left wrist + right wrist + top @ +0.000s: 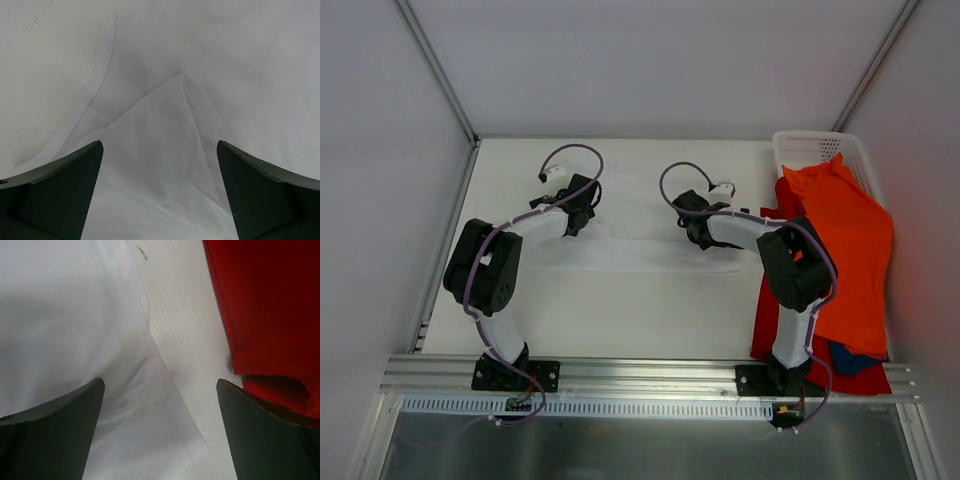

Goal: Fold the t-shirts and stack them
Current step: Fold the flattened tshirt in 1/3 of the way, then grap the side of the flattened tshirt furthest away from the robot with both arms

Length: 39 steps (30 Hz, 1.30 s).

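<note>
Left gripper point(160, 147) and right gripper point(160, 385): both released, jaws wide, low over the white t-shirt point(640, 250) mid-table. The red t-shirt point(270, 305) lies alongside at right. The orange t-shirt point(850, 235) overlaps it, reaching the basket point(810, 148).

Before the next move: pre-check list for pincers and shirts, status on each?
1. Left pincer open, empty: ok.
2. Right pincer open, empty: ok.
3. White t-shirt under both pincers: ok.
4. White t-shirt's fold finished: cannot tell, white cloth on white table.
5. Red t-shirt apart from the white one's edge: ok, bare strip of table between.
6. Orange t-shirt folded: not ok, sprawled over the red one, reaching into the basket.
</note>
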### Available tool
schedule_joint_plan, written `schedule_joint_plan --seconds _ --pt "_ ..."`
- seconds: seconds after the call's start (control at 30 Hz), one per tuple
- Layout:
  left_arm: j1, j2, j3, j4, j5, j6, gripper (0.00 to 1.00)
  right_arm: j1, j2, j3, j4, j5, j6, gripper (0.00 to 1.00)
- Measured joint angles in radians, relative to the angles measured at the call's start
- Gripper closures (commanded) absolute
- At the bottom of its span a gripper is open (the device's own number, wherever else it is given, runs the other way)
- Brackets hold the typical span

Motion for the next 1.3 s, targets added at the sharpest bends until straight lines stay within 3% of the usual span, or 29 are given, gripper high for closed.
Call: schedule_joint_plan --seconds 0.2,0.4,0.6,0.73,1.03,1.3 --pt "0.0 -0.018 0.053 0.002 -0.023 0.054 0.01 0.007 -0.076 -0.001 -0.084 0.047 0.025 0.01" --pt "0.014 -0.097 0.183 0.002 -0.011 0.168 0.01 0.036 -0.315 -0.001 -0.187 0.114 0.041 0.01" --pt "0.161 -0.088 0.348 0.033 0.226 0.23 0.01 0.048 -0.562 -0.042 -0.214 0.07 -0.001 0.01" --pt "0.27 0.031 0.473 0.044 0.381 0.225 0.01 0.057 -0.75 -0.177 -0.219 0.013 -0.017 0.0" --pt "0.301 0.476 0.856 0.024 0.668 0.285 0.01 0.075 -1.122 -0.483 -0.214 -0.127 -0.014 0.01" --pt "0.375 0.639 1.078 -0.005 0.763 0.394 0.01 0.104 -1.205 -0.537 -0.197 -0.186 -0.01 0.0"
